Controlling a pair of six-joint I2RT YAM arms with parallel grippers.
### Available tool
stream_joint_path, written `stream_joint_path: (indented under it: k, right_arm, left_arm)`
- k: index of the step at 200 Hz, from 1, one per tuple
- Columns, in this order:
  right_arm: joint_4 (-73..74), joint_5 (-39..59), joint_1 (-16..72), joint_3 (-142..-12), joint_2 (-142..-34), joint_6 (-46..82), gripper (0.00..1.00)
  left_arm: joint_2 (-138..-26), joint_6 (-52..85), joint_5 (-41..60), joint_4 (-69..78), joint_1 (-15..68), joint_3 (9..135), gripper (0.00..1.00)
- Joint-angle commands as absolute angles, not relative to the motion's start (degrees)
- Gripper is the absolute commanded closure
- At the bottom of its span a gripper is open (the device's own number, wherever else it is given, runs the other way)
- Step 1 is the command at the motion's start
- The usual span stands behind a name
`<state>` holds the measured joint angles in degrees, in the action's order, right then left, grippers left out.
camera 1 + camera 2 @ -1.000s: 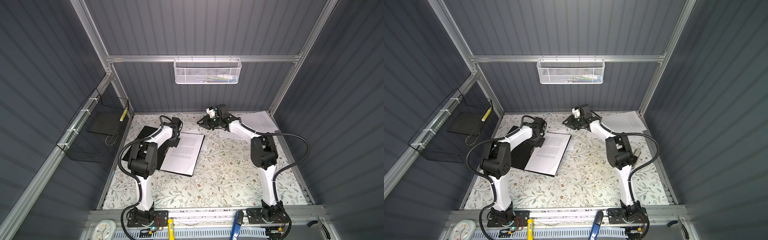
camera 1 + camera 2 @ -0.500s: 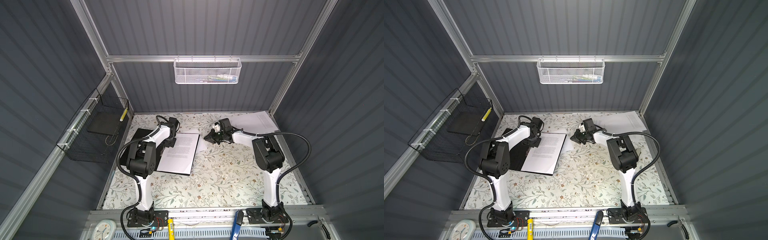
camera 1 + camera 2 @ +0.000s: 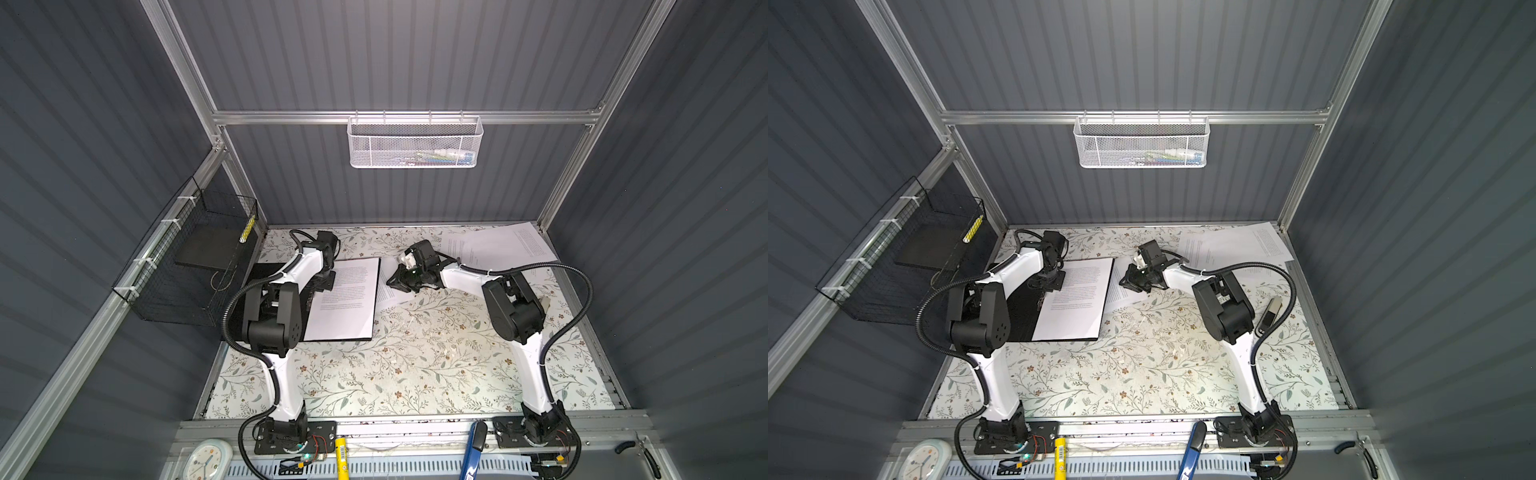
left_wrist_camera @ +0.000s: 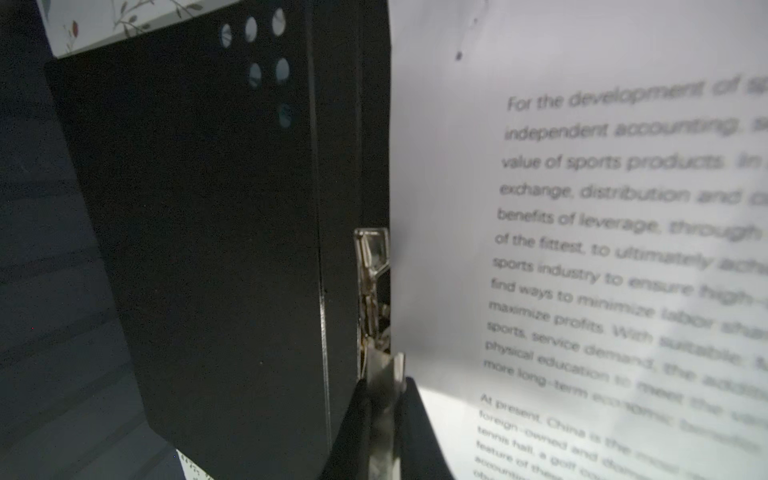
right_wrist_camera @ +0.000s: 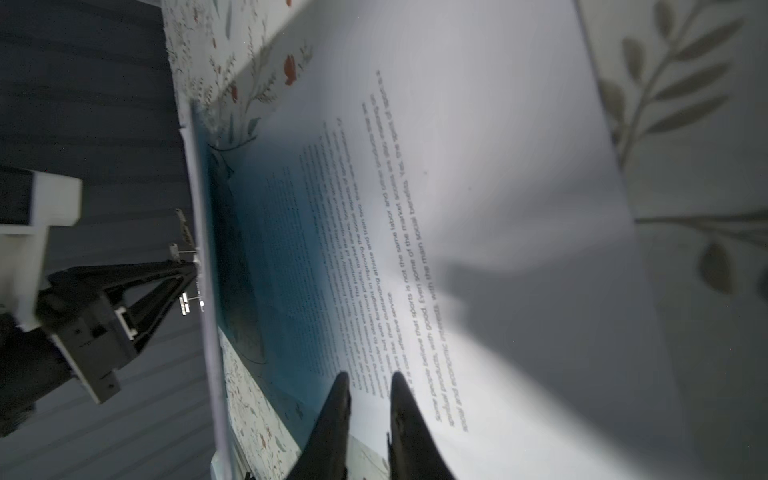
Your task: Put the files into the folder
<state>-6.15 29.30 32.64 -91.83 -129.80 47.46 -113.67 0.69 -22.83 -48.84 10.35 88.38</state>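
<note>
The folder [image 3: 262, 272] lies open at the table's left, black inside up [image 4: 208, 208]. A printed sheet [image 3: 349, 299] of the files rests on its right half [image 4: 582, 208]. My left gripper [image 4: 384, 382] is shut on the folder's metal clip lever [image 4: 380, 365] at the spine, seen in both top views [image 3: 1050, 280]. Another sheet [image 5: 498, 208] lies beside the folder's right edge [image 3: 388, 297]. My right gripper [image 5: 365, 378] stands over it with a narrow gap between its fingers [image 3: 395, 282]. More files [image 3: 498, 249] lie at the back right.
A white mesh basket [image 3: 413, 143] hangs on the back wall. On the left wall is a black wire basket [image 3: 195, 257]. A small dark device [image 3: 1271, 311] lies on the table by the right arm. A clock [image 3: 205, 461] and tools sit on the front rail.
My right gripper has come forward from the back of the table to the sheet beside the folder's right edge. The left gripper has kept its hold at the spine.
</note>
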Motion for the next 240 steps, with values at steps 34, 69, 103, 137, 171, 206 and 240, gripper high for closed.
stream_joint_path:
  k: [34,69,103,137,171,206,240]
  right_arm:
    - [-15.4,22.19,35.2,-95.93,-131.67,45.8,0.76]
    - [-20.98,18.06,36.27,-98.77,-133.34,47.7,0.66]
    - [-26.48,11.13,37.14,-99.19,-133.25,48.67,0.6]
    - [-28.72,7.68,36.81,-96.95,-132.1,52.26,0.54]
    - [-23.0,6.85,33.89,-82.64,-121.86,57.07,0.52]
    - [-14.71,8.79,28.16,-61.82,-106.93,61.17,0.51]
    - [-14.53,3.78,24.97,-45.93,-91.78,65.2,0.5]
  left_arm:
    - [-109.81,2.53,-23.58,-49.39,10.33,87.28,1.0]
    - [-108.88,3.7,-24.26,-49.39,10.28,87.11,1.0]
    - [-108.16,3.96,-24.46,-49.4,10.29,87.02,1.0]
    - [-108.1,4.13,-23.93,-49.48,10.29,87.2,1.0]
    - [-107.68,4.22,-23.78,-49.54,10.28,87.24,1.0]
    - [-108.33,4.22,-22.03,-50.17,10.34,88.31,1.0]
    - [-109.76,4.83,-21.77,-50.44,12.5,89.09,1.0]
